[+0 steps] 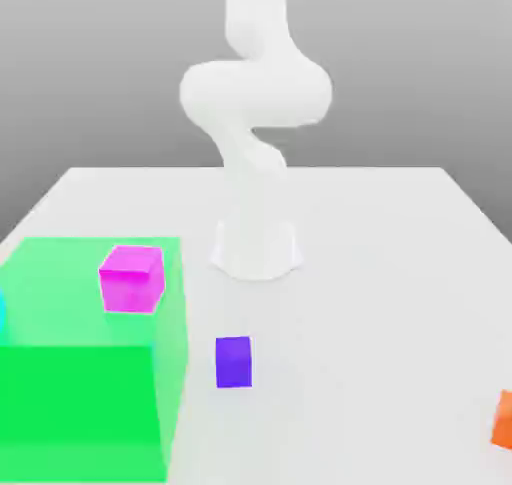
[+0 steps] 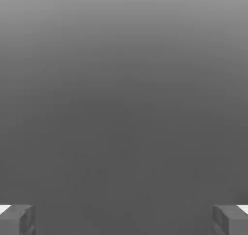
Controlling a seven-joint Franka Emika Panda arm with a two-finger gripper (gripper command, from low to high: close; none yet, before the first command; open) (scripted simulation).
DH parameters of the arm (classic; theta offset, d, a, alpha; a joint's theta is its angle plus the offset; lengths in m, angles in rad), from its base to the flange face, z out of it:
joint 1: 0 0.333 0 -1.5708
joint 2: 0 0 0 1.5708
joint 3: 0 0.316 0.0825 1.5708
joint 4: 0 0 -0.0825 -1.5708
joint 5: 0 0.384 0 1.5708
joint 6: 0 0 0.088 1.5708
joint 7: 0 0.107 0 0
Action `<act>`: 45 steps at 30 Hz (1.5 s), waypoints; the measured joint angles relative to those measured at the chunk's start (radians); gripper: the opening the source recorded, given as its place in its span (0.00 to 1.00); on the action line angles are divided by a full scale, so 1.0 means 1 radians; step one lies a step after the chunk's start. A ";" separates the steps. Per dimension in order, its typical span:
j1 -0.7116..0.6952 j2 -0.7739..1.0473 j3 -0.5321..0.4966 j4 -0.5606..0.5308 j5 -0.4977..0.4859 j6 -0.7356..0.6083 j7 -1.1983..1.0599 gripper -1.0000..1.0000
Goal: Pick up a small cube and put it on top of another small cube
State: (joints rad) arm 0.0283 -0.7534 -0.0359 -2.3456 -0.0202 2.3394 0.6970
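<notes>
At the exterior view's left a solid green box (image 1: 90, 413) sat on the white table (image 1: 400, 273), reaching the near edge of the picture, and a sliver of cyan (image 1: 2, 313) showed at the very edge beside it. The magenta-pink cube (image 1: 131, 278) stood on top of the green box, in plain view. Just beside the box's right wall, on bare tabletop, stood the small violet-blue cube (image 1: 233, 362), upright, touching nothing but the table and clearly smaller than the magenta one. Behind it, further back and near the middle of the table, rose the white base of the Panda arm (image 1: 256, 248), its links bending upward out of the top of the picture. Far to the exterior view's right, at the near corner, an orange cube (image 1: 503, 420) was cut off by the picture's edge. In the hand view the gripper (image 2: 124, 219) stood spread wide, its two grey fingertips (image 2: 17, 219) at opposite sides with only plain grey between them, gripping nothing
</notes>
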 joint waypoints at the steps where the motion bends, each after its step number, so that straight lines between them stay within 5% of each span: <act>1: 0.012 0.020 -0.016 -0.020 -0.009 0.017 -0.044 0.50; 34: 0.326 0.632 -0.481 -0.617 -0.185 0.534 -1.463 0.50; 40: 0.392 0.760 -0.470 -0.613 0.082 0.630 -1.706 0.50; 45: 0.248 0.870 -0.243 -0.581 0.406 0.702 -1.941 0.50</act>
State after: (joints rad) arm 0.2766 0.1171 -0.2789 -2.9269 0.3862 3.0411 -1.2441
